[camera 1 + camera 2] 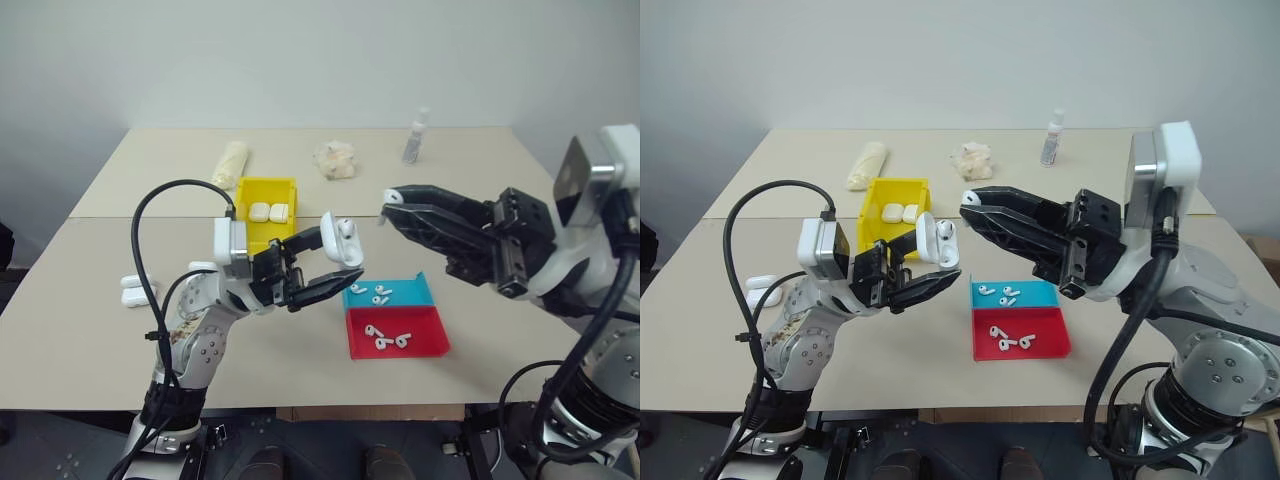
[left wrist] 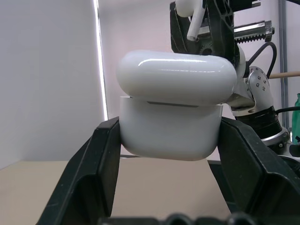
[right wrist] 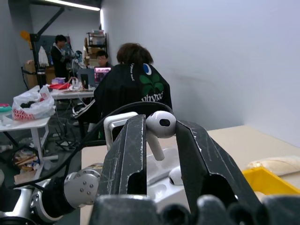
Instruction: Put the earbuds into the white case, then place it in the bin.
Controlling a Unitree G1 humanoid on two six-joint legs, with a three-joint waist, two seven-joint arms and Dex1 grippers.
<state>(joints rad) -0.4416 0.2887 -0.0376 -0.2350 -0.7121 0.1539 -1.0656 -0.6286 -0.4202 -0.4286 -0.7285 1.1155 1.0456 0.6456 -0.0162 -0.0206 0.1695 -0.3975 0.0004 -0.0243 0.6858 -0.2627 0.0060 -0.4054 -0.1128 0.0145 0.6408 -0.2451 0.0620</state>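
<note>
Held up above the near part of the table point(image 1: 90, 330), our left gripper point(image 1: 338, 270) is clamped on the white case point(image 1: 343, 240), lid flipped up, with one earbud already seated inside. Just right of the case, our right gripper point(image 1: 392, 205) pinches a single earbud point(image 1: 393, 197) between its fingertips, stem hanging down, apart from the case mouth.

Legible writing is scarce: in the right wrist view, a person point(image 3: 133, 86) seated with their back to us wears a dark top bearing a green leaf print and lettering too small for us to read.

We take the bin point(image 1: 266, 218) as our landmark. It stands yellow on the beige table, behind the raised case, with two closed white cases point(image 1: 270, 212) inside it. Left of the bin, near the table's edge, lie two more cases point(image 1: 133, 290). Behind the bin rests a pale wrapped roll point(image 1: 229, 164); farther right of that, a crumpled white wad point(image 1: 335, 160) and a small bottle point(image 1: 415, 137). Right and nearer than the bin sit the teal tray point(image 1: 412, 290) and the red tray point(image 1: 435, 330), each with loose earbuds point(image 1: 372, 294). A plain grey wall point(image 1: 320, 60) backs the table.

Both forearms angle inward, grippers pointing toward each other.
</note>
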